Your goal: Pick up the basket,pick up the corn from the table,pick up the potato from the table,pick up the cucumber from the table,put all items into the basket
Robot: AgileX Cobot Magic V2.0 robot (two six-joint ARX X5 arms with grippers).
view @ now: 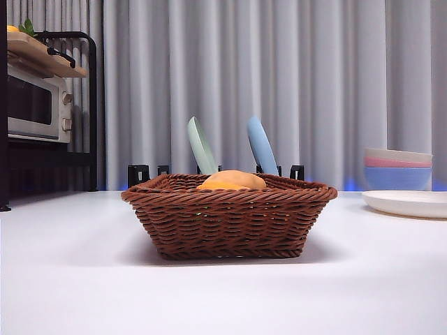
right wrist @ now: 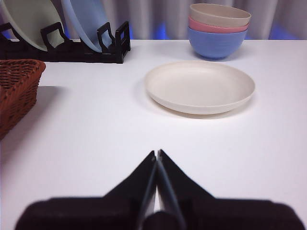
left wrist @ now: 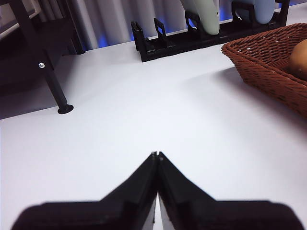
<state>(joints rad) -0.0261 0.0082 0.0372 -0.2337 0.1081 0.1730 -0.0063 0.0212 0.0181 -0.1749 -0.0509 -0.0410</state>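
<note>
Left gripper (left wrist: 157, 154) and right gripper (right wrist: 157, 152): jaws pressed together, empty, each low over bare white table (view: 70, 279). Basket (view: 229, 216), centre of front view, holds the potato (view: 232, 181). Behind it, dish rack (view: 140, 173) with green plate (view: 201, 146) and blue plate (view: 262, 145).

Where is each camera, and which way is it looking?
Front view: low at table height, looking across at the basket; no arm shows.
Left wrist view: on the left arm, above the left gripper, shut, basket beside it.
Right wrist view: above the right gripper, shut, facing a cream plate.
All share the basket.
</note>
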